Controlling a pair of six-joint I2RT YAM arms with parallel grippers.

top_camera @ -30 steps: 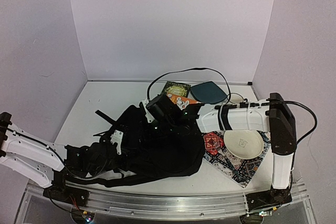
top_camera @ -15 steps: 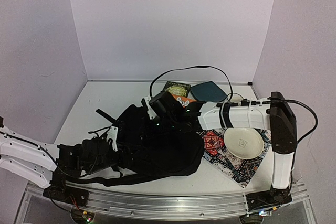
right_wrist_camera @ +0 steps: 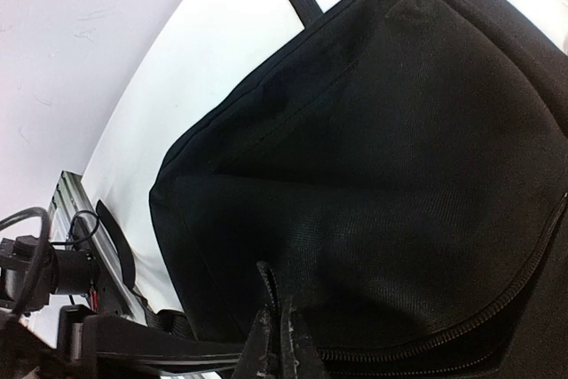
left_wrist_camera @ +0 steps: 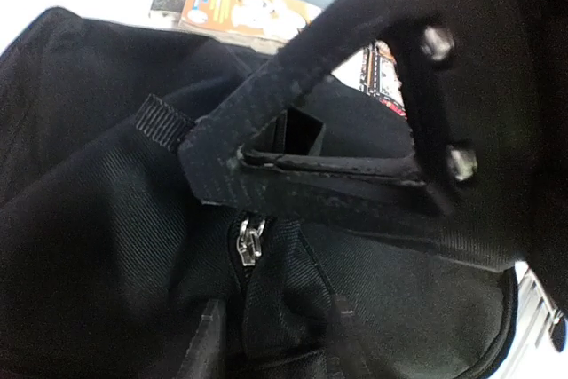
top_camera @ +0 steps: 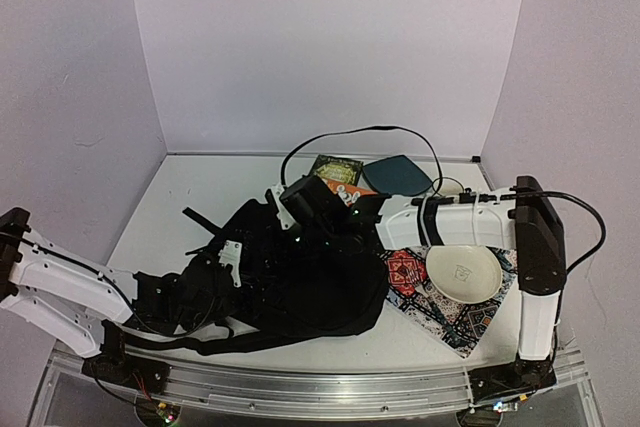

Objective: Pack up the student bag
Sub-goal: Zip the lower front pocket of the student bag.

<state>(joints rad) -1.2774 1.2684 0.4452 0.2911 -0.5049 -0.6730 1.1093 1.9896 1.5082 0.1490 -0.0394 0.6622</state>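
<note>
Visibly one student bag [top_camera: 322,292], one bowl [top_camera: 463,274]

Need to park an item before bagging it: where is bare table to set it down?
Best is the far-left table, bordered by the left wall, back wall and student bag. A narrow strip lies between bag and patterned cloth, near the rail. Crowded: booklets, teal pouch, bowl at right.

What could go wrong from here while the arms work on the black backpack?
A strap crosses close in front of the left gripper, so it may snag and drag the student bag when that arm moves. The bag's edge meets the patterned cloth under the white bowl; a tug by the shut right gripper could shift both.
</note>
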